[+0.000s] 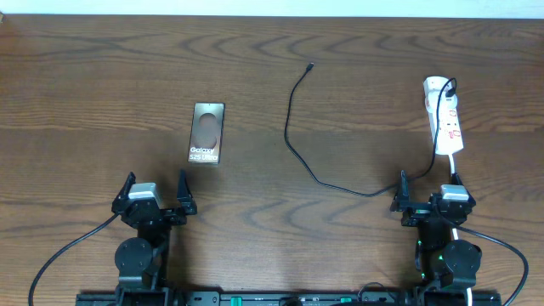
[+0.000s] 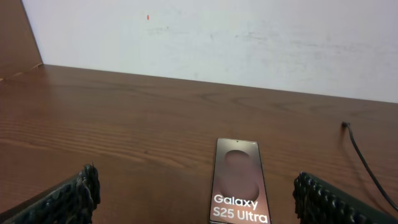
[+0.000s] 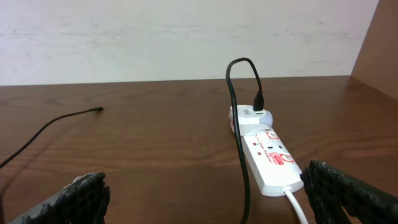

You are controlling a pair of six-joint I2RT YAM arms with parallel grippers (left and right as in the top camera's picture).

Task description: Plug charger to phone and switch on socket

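Note:
The phone (image 1: pixel 207 133) lies flat on the left half of the wooden table, its "Galaxy S25 Ultra" lettering up; the left wrist view has the phone (image 2: pixel 238 182) straight ahead. My left gripper (image 1: pixel 155 192) waits open just in front of it, nothing between its fingers (image 2: pixel 74 198). The charger (image 1: pixel 295 127) snakes from its loose tip (image 1: pixel 311 64) down and right to the socket (image 1: pixel 445 116), a white strip at the far right. The socket (image 3: pixel 267 157) carries a black plug (image 3: pixel 259 101). My right gripper (image 1: pixel 429 190) stands open just short of the strip's near end.
The strip's white cord (image 3: pixel 297 208) runs back toward my right arm. The black cable (image 3: pixel 238 149) crosses the space between my right fingers. A white wall (image 2: pixel 217 37) bounds the table's far edge.

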